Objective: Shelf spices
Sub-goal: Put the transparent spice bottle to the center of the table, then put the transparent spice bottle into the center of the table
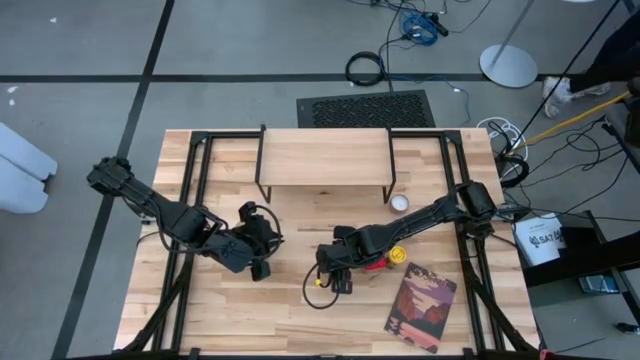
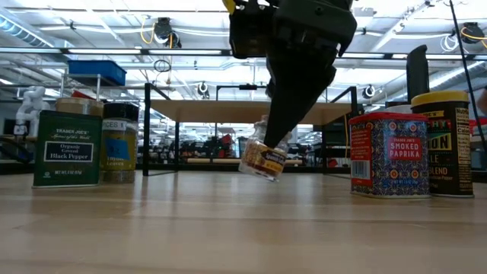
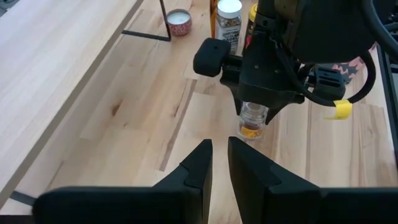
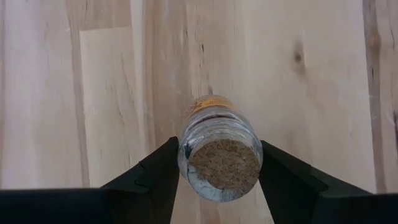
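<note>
From above, the right tool [image 1: 332, 275] is hanging over the worktop [image 1: 290, 320], well away from the shelf [image 1: 325, 158]. From low down, it is holding a small glass jar [image 2: 262, 160] tilted, just off the wood. Its own camera shows both fingers [image 4: 149, 177] squeezing the jar's sides. Glass is hard, slippery and breakable, so gripping the middle seems best. The left tool [image 3: 219, 163] is empty and nearly closed

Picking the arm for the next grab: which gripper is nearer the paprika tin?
Right. The right gripper, holding a glass jar, is beside the paprika tin; the left gripper sits farther left.
</note>
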